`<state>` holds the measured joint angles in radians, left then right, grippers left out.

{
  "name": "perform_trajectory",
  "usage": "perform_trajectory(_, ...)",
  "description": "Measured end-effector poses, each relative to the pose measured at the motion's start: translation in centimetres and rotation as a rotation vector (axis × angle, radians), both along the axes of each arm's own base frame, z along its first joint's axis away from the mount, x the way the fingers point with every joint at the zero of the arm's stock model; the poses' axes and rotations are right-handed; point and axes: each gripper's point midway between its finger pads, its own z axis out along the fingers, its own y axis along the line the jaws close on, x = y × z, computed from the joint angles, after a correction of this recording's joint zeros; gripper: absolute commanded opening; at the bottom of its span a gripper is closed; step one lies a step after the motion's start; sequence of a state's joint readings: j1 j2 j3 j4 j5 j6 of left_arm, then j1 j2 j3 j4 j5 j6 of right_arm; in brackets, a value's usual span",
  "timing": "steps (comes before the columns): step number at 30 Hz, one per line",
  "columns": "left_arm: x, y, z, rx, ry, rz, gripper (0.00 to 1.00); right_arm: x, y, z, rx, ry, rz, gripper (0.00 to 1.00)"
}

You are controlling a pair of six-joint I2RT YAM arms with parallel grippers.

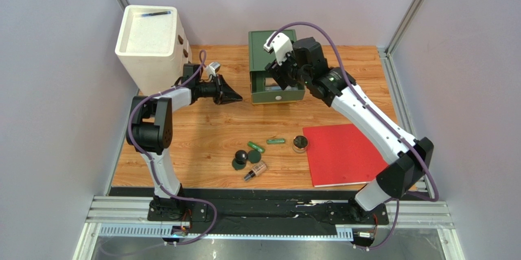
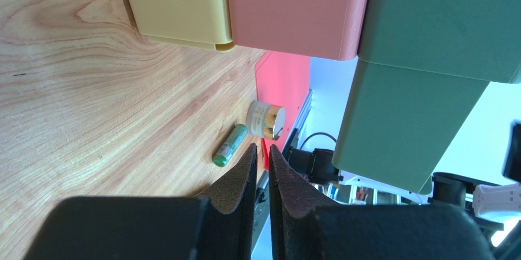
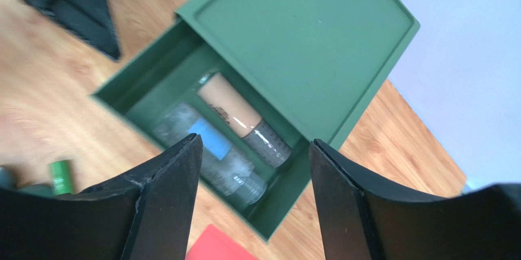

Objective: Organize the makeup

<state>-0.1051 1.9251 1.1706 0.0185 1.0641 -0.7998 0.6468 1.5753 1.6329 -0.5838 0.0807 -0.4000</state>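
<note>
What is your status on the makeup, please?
Right gripper open over green drawer, two bottles inside. Left gripper nearly shut, empty. Tubes, compacts, jar on table. Nothing blocking.

Two bottles [image 3: 229, 107] in drawer [image 3: 140, 74] (rest scattered)

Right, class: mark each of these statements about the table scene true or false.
The drawer stands open. True.
The drawer is empty. False: a tan bottle and a clear bottle lie in it.
The right claw grips a bottle. False: it is open, holding nothing.
The red book lies flat on the table. True.
A green tube lies on the book. False: it lies on the table, apart from the book.
</note>
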Motion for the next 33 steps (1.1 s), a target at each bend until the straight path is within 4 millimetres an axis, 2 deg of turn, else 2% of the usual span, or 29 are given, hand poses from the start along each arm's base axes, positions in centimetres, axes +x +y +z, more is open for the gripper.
perform_trajectory(2,0.0,0.0,0.1,0.001,-0.004,-0.001,0.18,-1.5,0.4,1.1,0.057,0.010,0.038,0.67)
perform_trajectory(5,0.0,0.0,0.3,0.002,-0.014,-0.003,0.19,-4.9,1.4,1.7,0.127,0.045,0.131,0.67)
perform_trajectory(6,-0.1,0.0,0.3,0.003,-0.017,-0.005,0.19,-6.4,2.0,1.6,0.142,0.058,0.177,0.67)
perform_trajectory(8,-0.1,0.0,0.4,0.005,-0.021,-0.006,0.19,-9.6,3.0,0.1,0.137,0.104,0.273,0.68)
perform_trajectory(11,-0.1,0.0,0.4,0.006,-0.025,-0.007,0.19,-13.9,4.3,-3.7,0.086,0.190,0.405,0.69)
perform_trajectory(12,-0.1,0.0,0.4,0.006,-0.024,-0.007,0.20,-16.5,4.8,-7.0,0.039,0.257,0.480,0.70)
perform_trajectory(13,-0.1,0.1,0.4,0.006,-0.022,-0.007,0.20,-17.2,4.8,-8.0,0.023,0.281,0.497,0.70)
perform_trajectory(14,-0.2,0.1,0.4,0.007,-0.021,-0.008,0.20,-18.9,4.8,-10.4,-0.015,0.337,0.539,0.71)
perform_trajectory(16,-0.2,0.1,0.4,0.007,-0.020,-0.008,0.20,-21.1,4.2,-14.0,-0.075,0.435,0.581,0.73)
perform_trajectory(20,-0.2,0.1,0.3,0.007,-0.019,-0.008,0.20,-22.7,4.1,-18.1,-0.140,0.561,0.611,0.80)
perform_trajectory(26,-0.2,0.1,0.3,0.007,-0.016,-0.008,0.20,-23.7,5.3,-22.6,-0.229,0.690,0.638,0.81)
perform_trajectory(33,-0.3,0.1,0.4,0.007,-0.018,-0.008,0.20,-24.1,7.9,-23.4,-0.263,0.673,0.686,0.81)
